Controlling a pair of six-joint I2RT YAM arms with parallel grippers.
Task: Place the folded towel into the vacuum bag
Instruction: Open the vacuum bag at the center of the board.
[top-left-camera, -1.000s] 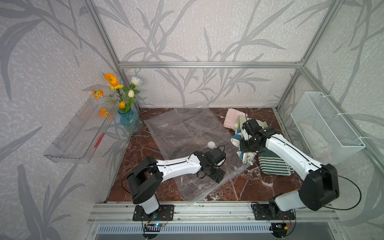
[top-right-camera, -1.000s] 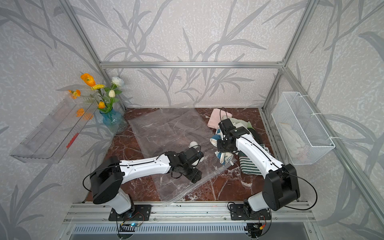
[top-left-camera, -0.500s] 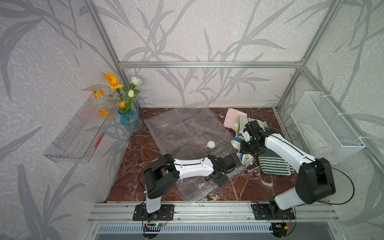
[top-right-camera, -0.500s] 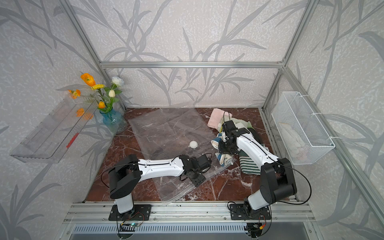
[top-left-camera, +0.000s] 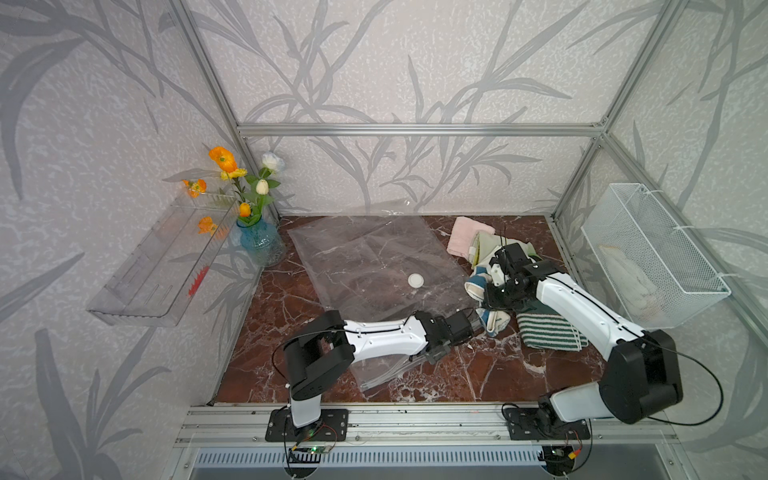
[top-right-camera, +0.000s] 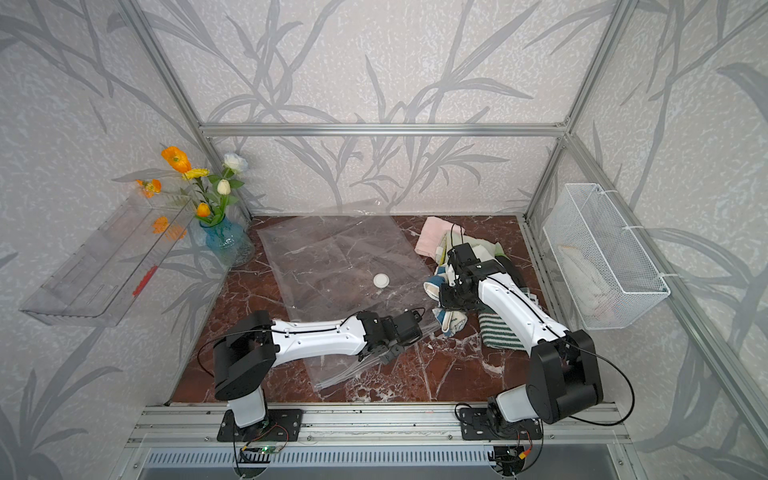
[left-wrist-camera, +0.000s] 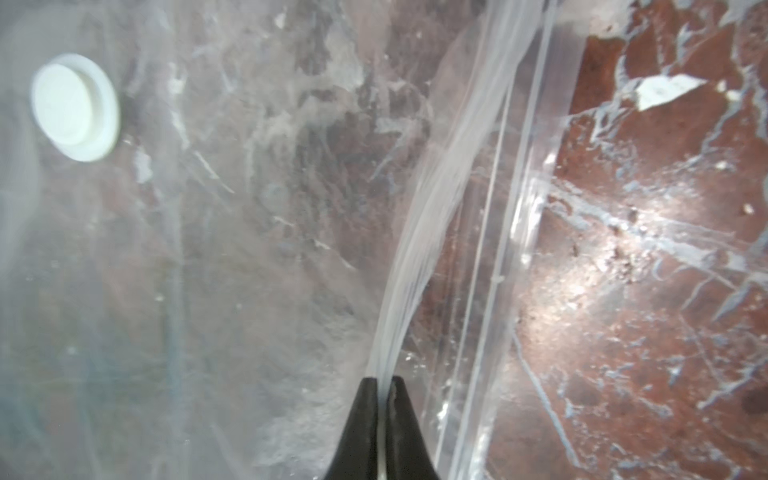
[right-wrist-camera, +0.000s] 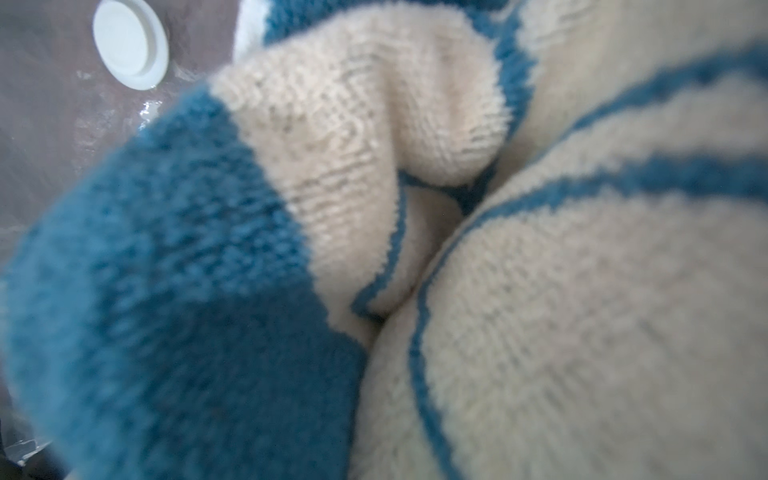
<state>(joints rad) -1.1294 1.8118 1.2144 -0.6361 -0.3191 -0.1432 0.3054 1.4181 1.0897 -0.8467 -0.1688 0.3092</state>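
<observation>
The left claw (left-wrist-camera: 384, 380) is clenched tight on a thin fold of the clear crinkly plastic vacuum bag (left-wrist-camera: 249, 208). Only the left wrist view shows this pinch. The two black fingertips (left-wrist-camera: 365, 415) press together, and the bag's top sheet rises up from between them. In both top views the arm hides those tips. Just beside the claw, the bag's zip-seal strip (left-wrist-camera: 515, 199) lies flat on the brown marble table (left-wrist-camera: 644, 291). Farther from the claw sits the small white round valve (left-wrist-camera: 75, 107) on the bag's face.

The right claw (top-left-camera: 496, 293) is near the left claw, just past the bag's edge. It is buried in a blue and cream striped towel (top-left-camera: 476, 284), which is right beside the bag, not in it. The right wrist view is almost all fuzzy towel, and no fingers show, so I cannot tell if this claw is squeezing.

Only the top views show the rest. A green and white striped towel (top-left-camera: 548, 332) lies just beside the right claw, and a pink cloth (top-left-camera: 467, 237) lies near it. A white wire basket (top-left-camera: 648, 253) hangs well apart on the wall
</observation>
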